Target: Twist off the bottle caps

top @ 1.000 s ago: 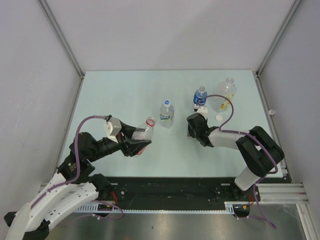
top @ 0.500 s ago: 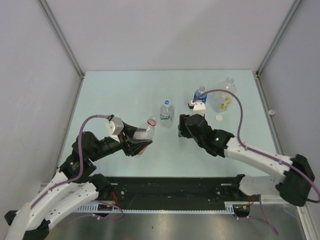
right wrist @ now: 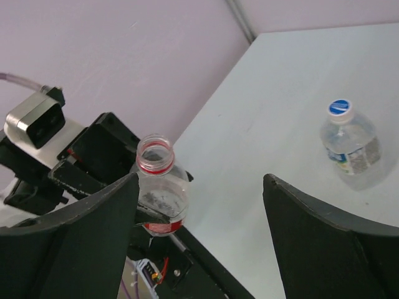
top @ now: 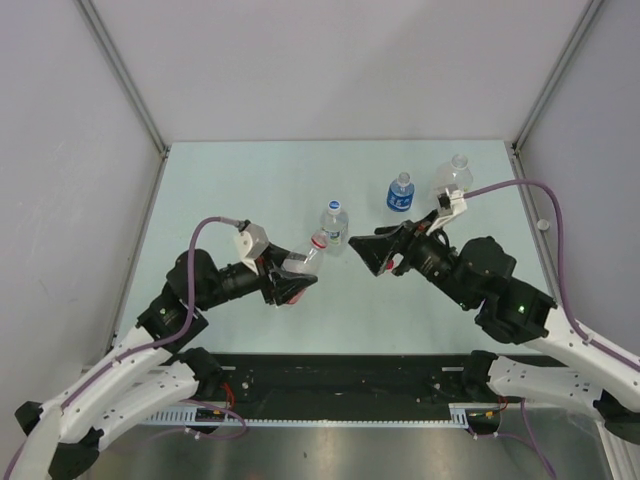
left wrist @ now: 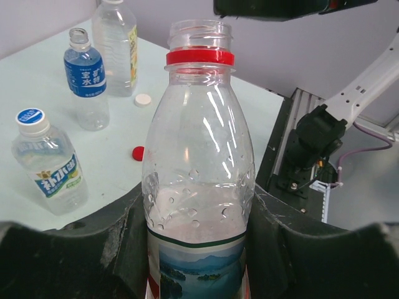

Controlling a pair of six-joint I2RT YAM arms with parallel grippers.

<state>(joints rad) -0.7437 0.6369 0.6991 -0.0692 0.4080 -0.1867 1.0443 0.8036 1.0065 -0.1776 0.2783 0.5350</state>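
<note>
My left gripper [top: 290,280] is shut on the small red-labelled bottle [top: 303,262], holding it tilted above the table. In the left wrist view the bottle [left wrist: 199,187] has an open neck with a red ring and no cap. My right gripper [top: 358,255] is open wide and empty, facing the bottle's neck from the right with a gap between them; the bottle shows in its view [right wrist: 159,190]. A red cap [left wrist: 138,152] and a white cap [left wrist: 143,99] lie on the table. The white-and-blue-labelled bottle [top: 334,224] stands with its blue cap [left wrist: 30,116] on.
The blue-labelled bottle [top: 401,192] and the larger bottle [top: 455,176] stand at the back right, both with open necks in the left wrist view. Grey walls close in the table [top: 230,190] on three sides. The arm bases and a black rail line the near edge.
My right gripper has risen from the table by the caps, moved left and turned to face the held bottle. My left gripper has carried the bottle slightly to the right.
</note>
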